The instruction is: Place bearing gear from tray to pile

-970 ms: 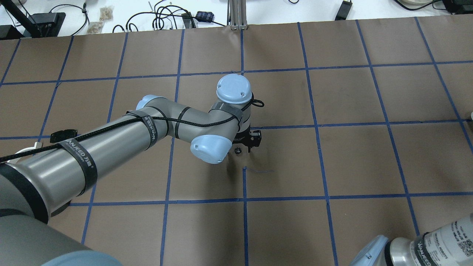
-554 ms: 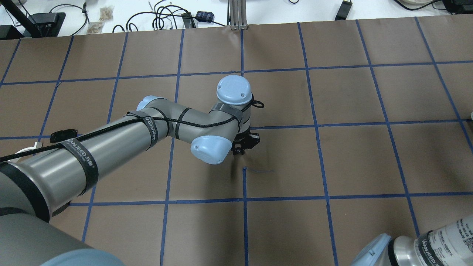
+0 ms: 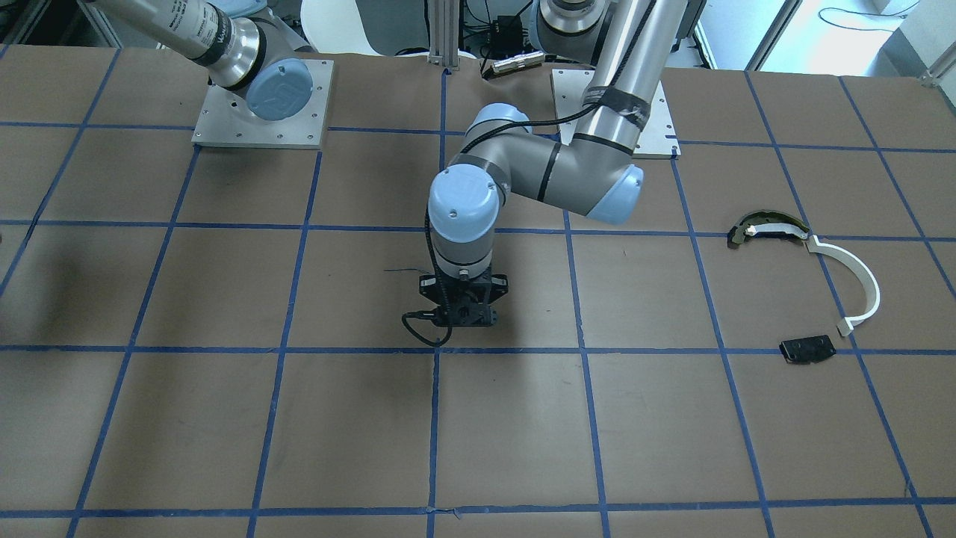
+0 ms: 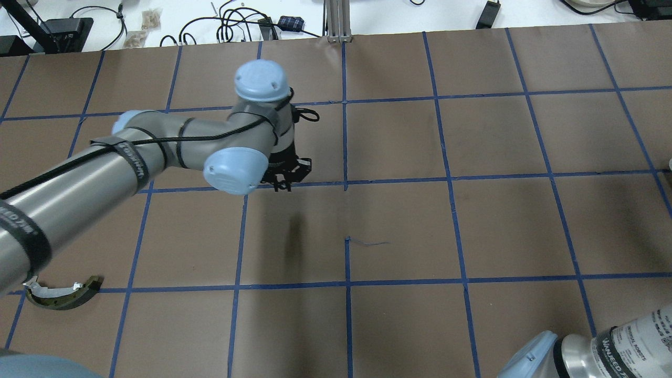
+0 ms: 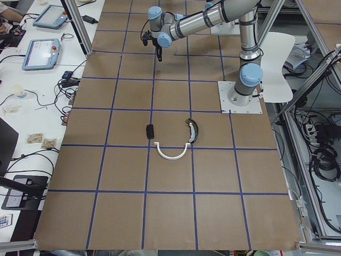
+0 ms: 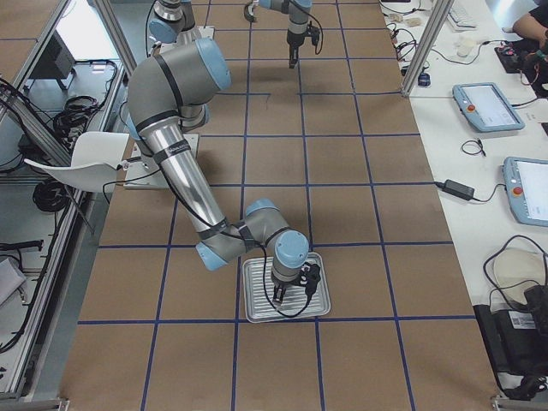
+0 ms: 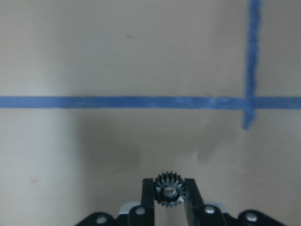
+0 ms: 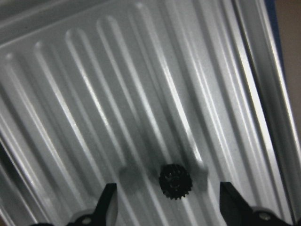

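The left pincer (image 7: 169, 197) was clamped on a bearing gear (image 7: 169, 188) above the tabletop (image 7: 141, 56). The right pincer (image 8: 168, 202), jaws apart, hung over a second gear (image 8: 175, 181) in the tray (image 8: 84, 94).

I see table (image 4: 514, 226) under brown paper, blue tape grid (image 4: 450, 180) across it. Overhead view: white bench (image 4: 391, 17) at 12 o'clock, black cables (image 4: 231, 22) at 11. Left side view: white chair (image 5: 279, 80) at 3 o'clock, two tablets (image 5: 41, 53) on side desk (image 5: 21, 120) at 10. Light even, shadows soft.
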Tool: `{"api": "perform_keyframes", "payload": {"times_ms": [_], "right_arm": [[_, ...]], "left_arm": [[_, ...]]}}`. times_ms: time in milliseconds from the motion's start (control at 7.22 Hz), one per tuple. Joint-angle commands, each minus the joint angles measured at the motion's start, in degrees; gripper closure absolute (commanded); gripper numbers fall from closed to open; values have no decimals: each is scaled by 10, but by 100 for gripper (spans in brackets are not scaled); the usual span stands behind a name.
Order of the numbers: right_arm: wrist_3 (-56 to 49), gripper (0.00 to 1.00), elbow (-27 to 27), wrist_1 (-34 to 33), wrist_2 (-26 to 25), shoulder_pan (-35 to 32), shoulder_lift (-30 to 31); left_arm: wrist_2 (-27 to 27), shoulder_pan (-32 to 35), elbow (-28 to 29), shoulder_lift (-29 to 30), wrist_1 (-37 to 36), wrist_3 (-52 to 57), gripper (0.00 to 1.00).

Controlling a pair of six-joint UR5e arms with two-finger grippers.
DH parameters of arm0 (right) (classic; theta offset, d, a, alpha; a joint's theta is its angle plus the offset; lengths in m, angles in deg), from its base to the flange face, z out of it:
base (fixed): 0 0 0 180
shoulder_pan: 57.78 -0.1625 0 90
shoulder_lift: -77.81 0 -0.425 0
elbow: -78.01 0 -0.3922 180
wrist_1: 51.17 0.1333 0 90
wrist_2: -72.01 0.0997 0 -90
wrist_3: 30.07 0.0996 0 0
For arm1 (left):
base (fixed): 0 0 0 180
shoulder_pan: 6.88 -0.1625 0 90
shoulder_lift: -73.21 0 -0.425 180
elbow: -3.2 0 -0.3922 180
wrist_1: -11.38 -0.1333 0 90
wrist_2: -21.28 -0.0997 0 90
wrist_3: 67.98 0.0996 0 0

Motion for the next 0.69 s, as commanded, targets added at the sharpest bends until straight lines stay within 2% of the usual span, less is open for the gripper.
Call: {"api": "perform_keyframes", "payload": {"times_ms": [0,139,277,416,554], "right_arm": [[0,47,2,-2,-1,0,-2],[0,73,3,-1,-2,0,-2],[1,100,3,4,-2,0,-1],[0,100,4,6,0,0,-1],[0,100,6,8,0,0,1]], "left_arm": [[-61,-180,-13,-51,52,239,100],[-89,-250,-33,-56,40,320,100],[-88,-337,-39,-43,-5,413,100],[-84,-389,-42,-33,-21,462,100],[-82,-411,-43,-19,-27,465,100]]}}
